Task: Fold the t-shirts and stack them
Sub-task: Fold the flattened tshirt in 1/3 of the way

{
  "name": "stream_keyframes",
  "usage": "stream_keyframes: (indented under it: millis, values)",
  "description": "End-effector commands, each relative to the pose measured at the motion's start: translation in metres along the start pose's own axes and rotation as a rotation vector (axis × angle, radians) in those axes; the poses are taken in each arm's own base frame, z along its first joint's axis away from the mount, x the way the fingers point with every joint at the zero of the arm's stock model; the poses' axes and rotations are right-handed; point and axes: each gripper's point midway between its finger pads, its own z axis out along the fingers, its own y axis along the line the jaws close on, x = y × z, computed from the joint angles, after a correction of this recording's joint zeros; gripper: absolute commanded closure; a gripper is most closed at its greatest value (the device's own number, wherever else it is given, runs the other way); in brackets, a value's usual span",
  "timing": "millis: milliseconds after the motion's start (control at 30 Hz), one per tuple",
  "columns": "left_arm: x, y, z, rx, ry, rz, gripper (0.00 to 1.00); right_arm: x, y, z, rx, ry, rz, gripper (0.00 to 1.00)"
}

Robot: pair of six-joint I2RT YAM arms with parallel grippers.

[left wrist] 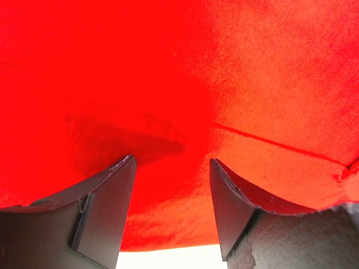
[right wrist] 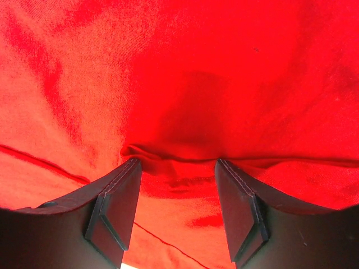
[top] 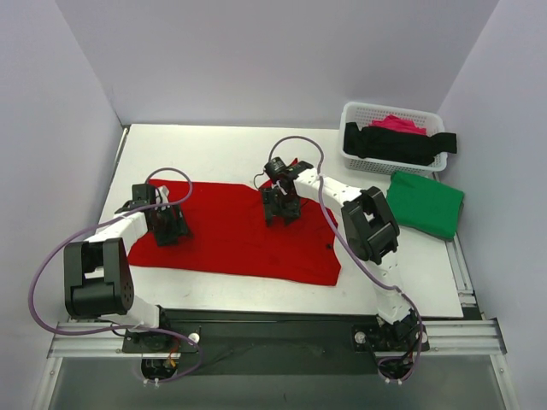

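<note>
Left pincer [top: 169, 231] sits jaws apart on the red t-shirt [top: 231, 239], which lies flat on the counter [top: 214, 145]. Right pincer [top: 282, 212] is apart too, perhaps bunching a small ridge of cloth. Off to its right, the basket [top: 352, 111] holds a black shirt [top: 393, 147] and a pink shirt [top: 398, 124], with a green shirt [top: 425, 203] just beside.

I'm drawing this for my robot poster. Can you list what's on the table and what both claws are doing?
Spread flat: large bright red cotton t-shirt on the white table
Left gripper: open, down on the red shirt's left side
Right gripper: open, near its far edge, wrinkle between its jaws
Folded: green cotton t-shirt, right of the red one
Basket: white plastic lattice basket, far right, holding a black t-shirt and a pink t-shirt
</note>
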Motion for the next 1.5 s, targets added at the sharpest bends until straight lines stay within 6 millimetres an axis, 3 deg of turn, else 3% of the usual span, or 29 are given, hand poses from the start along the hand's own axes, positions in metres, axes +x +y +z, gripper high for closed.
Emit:
stream_keyframes:
  millis: [0, 233, 367, 533, 633, 667, 767, 933, 1300, 1467]
  values:
    - [0.030, 0.025, 0.003, -0.085, 0.090, -0.008, 0.34, -0.001, -0.004, 0.003, 0.050, -0.007, 0.003, 0.44]
    - [0.028, 0.024, -0.001, -0.085, 0.084, -0.010, 0.33, -0.012, 0.002, -0.018, 0.028, -0.059, -0.003, 0.42]
    - [0.011, 0.016, -0.013, -0.074, 0.037, -0.012, 0.31, -0.028, 0.005, -0.049, -0.005, -0.129, -0.013, 0.38]
    - [-0.011, 0.003, -0.029, -0.049, -0.025, -0.026, 0.30, -0.038, -0.011, -0.085, -0.028, -0.194, 0.037, 0.36]
    - [-0.026, -0.007, -0.039, -0.023, -0.072, -0.041, 0.29, -0.028, -0.026, -0.098, -0.041, -0.192, 0.068, 0.34]
    - [-0.030, -0.011, -0.041, -0.013, -0.085, -0.052, 0.30, -0.015, -0.032, -0.097, -0.041, -0.170, 0.076, 0.34]
    - [-0.040, -0.017, -0.043, 0.011, -0.120, -0.057, 0.29, -0.001, -0.041, -0.095, -0.066, -0.144, 0.092, 0.34]
    - [-0.044, -0.018, -0.031, 0.027, -0.114, -0.073, 0.29, 0.026, -0.052, -0.071, -0.080, -0.066, 0.103, 0.35]
    - [-0.001, 0.008, 0.002, -0.028, -0.016, -0.114, 0.29, 0.062, -0.068, -0.032, -0.040, 0.056, 0.126, 0.36]
    - [0.014, 0.015, 0.001, -0.051, 0.010, -0.140, 0.29, 0.086, -0.079, -0.022, -0.015, 0.119, 0.154, 0.36]
